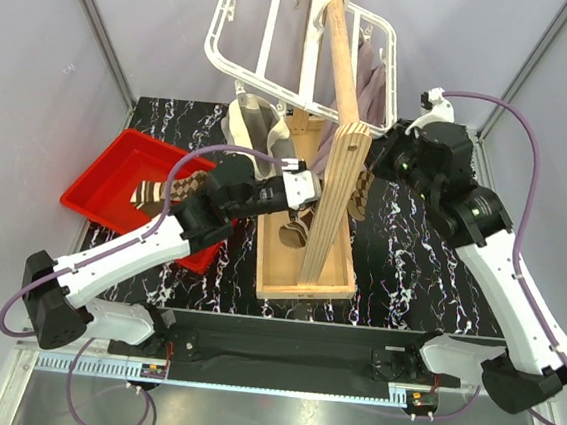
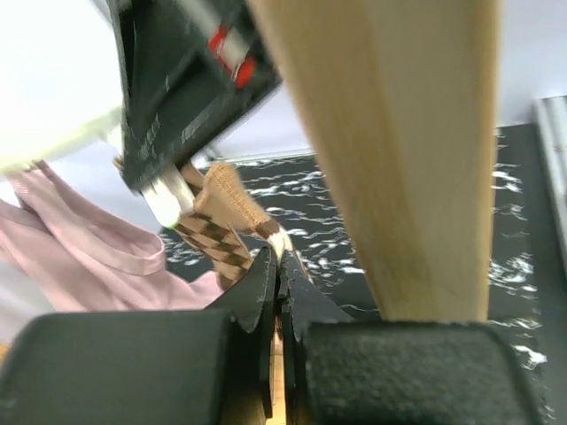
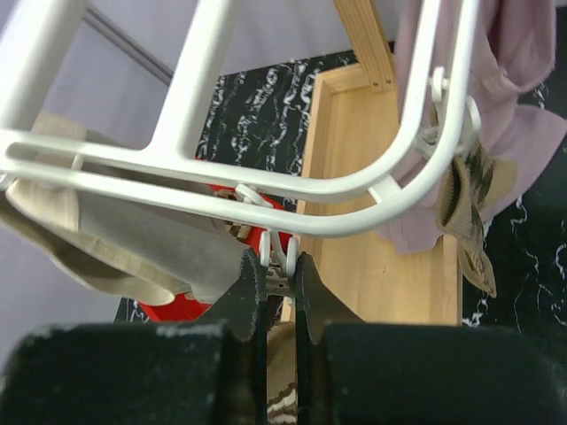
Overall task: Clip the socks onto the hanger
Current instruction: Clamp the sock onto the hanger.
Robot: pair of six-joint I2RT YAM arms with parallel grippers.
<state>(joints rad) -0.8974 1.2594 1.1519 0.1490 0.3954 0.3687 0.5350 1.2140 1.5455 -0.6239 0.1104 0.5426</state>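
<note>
Socks (image 1: 247,119) in beige and mauve already dangle from the white hanger (image 3: 190,66), hooked high on a wooden stand (image 1: 334,187). Left end effector (image 2: 279,261) is clamped on a checkered sock (image 2: 217,232); right end effector (image 3: 270,270) pinches a clip peg (image 3: 276,255). Another sock (image 1: 147,195) waits in a red bin (image 1: 102,167) on the black marbled bench (image 1: 408,275), between plain pale walls.

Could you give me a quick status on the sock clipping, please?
Left gripper shut on checkered sock, beside wooden post. Right gripper pinching clip peg under hanger. Sock not yet clipped; post stands between the arms.
</note>
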